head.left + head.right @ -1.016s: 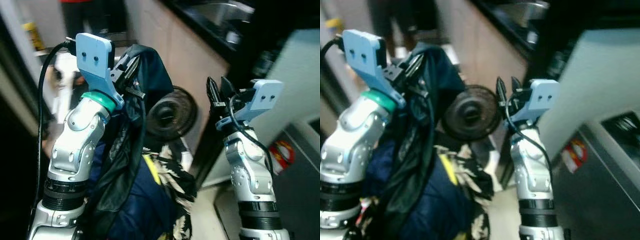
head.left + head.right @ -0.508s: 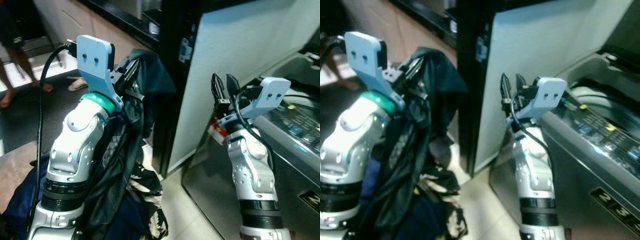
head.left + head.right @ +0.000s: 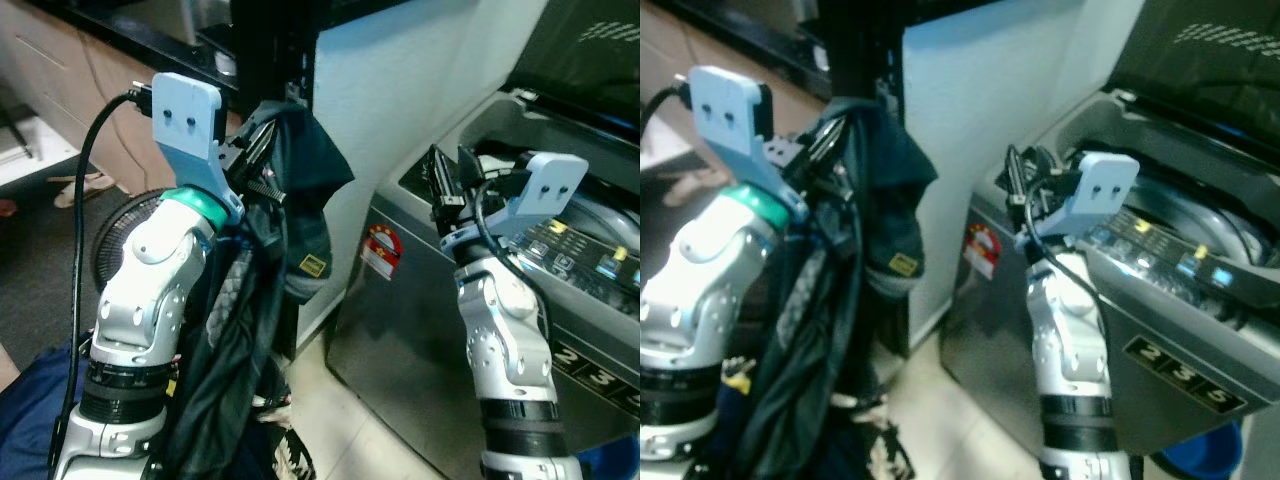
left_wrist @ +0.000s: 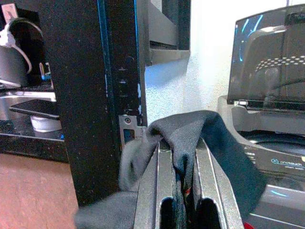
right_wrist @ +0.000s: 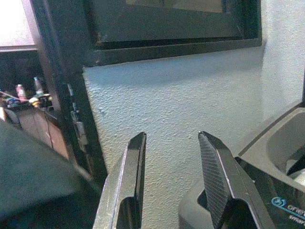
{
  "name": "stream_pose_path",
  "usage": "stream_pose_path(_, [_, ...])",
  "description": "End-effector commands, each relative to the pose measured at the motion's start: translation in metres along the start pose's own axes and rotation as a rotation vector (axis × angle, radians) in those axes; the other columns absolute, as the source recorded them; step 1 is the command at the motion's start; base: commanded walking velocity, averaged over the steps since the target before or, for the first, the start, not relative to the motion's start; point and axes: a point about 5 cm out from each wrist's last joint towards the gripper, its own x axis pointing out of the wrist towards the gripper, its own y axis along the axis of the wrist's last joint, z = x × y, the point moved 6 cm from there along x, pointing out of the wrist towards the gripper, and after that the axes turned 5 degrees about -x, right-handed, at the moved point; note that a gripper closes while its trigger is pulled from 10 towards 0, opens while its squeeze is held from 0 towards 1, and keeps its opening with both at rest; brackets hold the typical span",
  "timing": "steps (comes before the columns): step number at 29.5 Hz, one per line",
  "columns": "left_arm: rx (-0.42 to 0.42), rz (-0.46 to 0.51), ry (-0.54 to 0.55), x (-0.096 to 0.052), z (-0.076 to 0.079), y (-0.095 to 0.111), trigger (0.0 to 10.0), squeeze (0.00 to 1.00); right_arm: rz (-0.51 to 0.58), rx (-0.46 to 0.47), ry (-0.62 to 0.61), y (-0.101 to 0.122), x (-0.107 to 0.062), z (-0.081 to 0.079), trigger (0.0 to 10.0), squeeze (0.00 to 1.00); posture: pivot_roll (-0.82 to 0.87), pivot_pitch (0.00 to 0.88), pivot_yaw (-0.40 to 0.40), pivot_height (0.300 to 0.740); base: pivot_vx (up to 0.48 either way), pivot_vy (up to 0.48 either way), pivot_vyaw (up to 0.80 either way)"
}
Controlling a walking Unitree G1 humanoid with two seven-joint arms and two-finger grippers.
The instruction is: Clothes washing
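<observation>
dark clothes [image 3: 290, 200] hang clenched between the left gripper [image 3: 255, 150] jaws; right gripper [image 3: 447, 178] jaws parted, empty.

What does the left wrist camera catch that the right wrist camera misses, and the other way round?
The left wrist view alone shows the left gripper pinched shut on a dark garment, plus the raised dark lid of the washing machine. The right wrist view alone shows the right gripper open and holding nothing, below a dark framed panel. Both share the white textured wall, a black upright post and a corner of the grey washing machine.
</observation>
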Motion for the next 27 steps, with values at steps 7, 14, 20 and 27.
stream_pose_path(7, [0.007, 0.008, -0.007, 0.0, 0.003, 0.003, 10.0, 0.0, -0.012, 0.006, -0.017, -0.002, -0.003, 0.005, 10.0, 0.0, -0.02, 0.067, 0.032, 0.74, 0.0, 0.0, -0.78])
stream_pose_path(14, [0.018, 0.009, -0.004, 0.0, 0.001, 0.004, 10.0, 0.0, 0.007, 0.011, -0.015, 0.003, 0.0, 0.003, 10.0, 0.0, -0.02, 0.063, 0.035, 0.74, 0.0, 0.0, -0.78])
stream_pose_path(20, [0.02, 0.01, -0.004, 0.001, 0.001, 0.004, 10.0, 0.0, 0.012, 0.013, -0.013, 0.004, 0.0, 0.003, 10.0, 0.0, -0.02, 0.062, 0.036, 0.74, 0.0, 0.0, -0.78])
stream_pose_path(27, [0.027, 0.014, -0.003, 0.001, 0.0, 0.005, 10.0, 0.0, 0.034, 0.021, -0.009, 0.01, 0.002, 0.002, 10.0, 0.0, -0.02, 0.052, 0.039, 0.74, 0.0, 0.0, -0.78])
